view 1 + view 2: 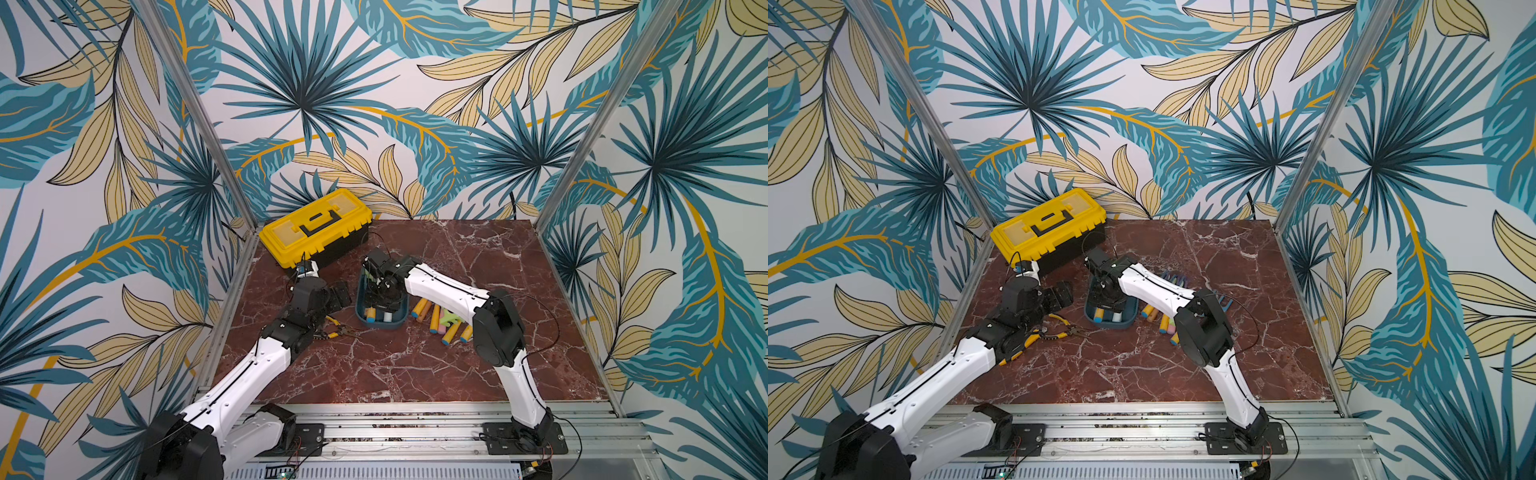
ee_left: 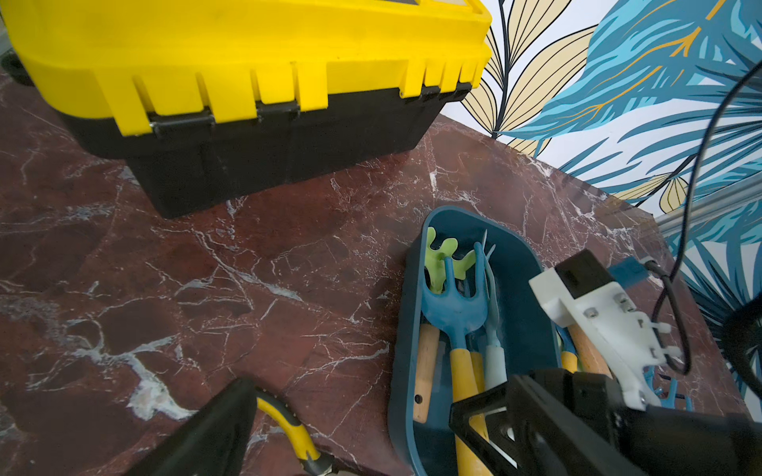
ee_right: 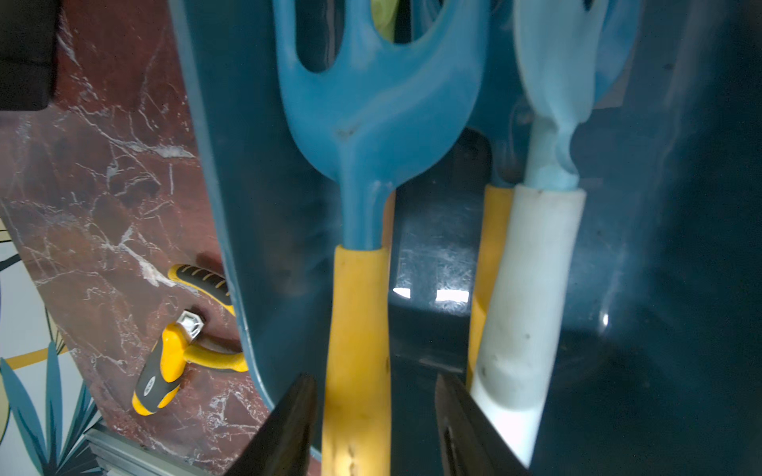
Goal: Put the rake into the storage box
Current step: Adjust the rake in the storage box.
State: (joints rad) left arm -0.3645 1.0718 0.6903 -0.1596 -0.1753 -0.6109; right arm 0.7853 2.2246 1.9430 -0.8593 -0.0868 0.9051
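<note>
Yellow-handled blue rake [image 3: 379, 123] lies inside the storage box [image 2: 402, 329] on the tabletop [image 1: 415, 365]. The right gripper [image 3: 374, 378] jaws straddle its handle, released. The left gripper [image 1: 340, 294] jaws gape beside the box.

Polished red marble-look surface [image 1: 415, 365] veined white, glossy dark teal plastic storage box [image 2: 399, 371] with a scuffed, reflective floor, rake [image 3: 358, 206] with matt blue plastic head and smooth yellow handle, shiny yellow plastic toolbox [image 2: 247, 62] lid on matt black base, ribbed rubbery pliers [image 3: 202, 278] grips

Blue rake [image 2: 453, 307] inside teal storage box [image 2: 523, 329]
</note>
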